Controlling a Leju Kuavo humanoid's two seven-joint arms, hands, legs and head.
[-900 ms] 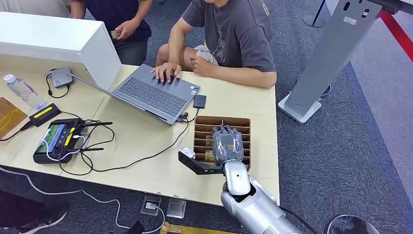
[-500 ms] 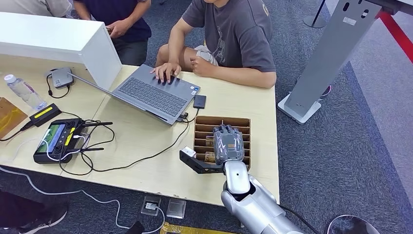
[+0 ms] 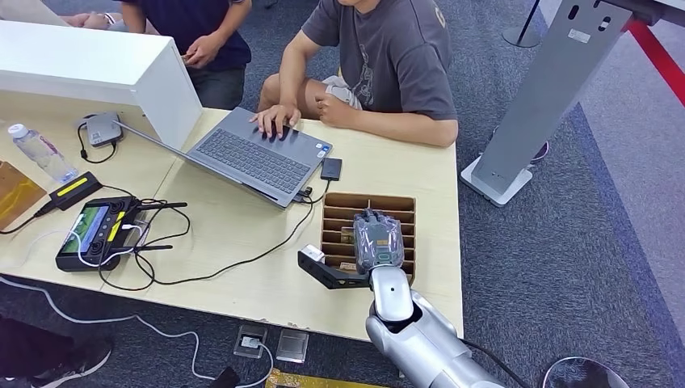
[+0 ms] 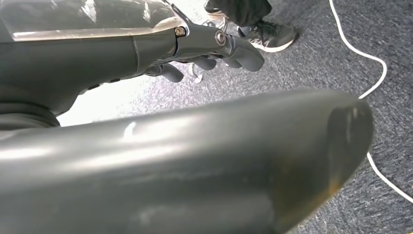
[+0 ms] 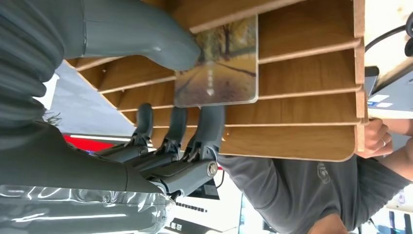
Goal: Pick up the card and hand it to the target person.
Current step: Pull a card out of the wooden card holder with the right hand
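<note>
Card corner hidden under right hand thumb.

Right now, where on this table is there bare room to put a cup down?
The table is bare between the laptop and the slotted wooden rack, crossed by one black cable. Another bare strip lies behind the rack, before the seated person's forearm. Crowded: the controller with its cables, and the rack under the right robot hand.
</note>
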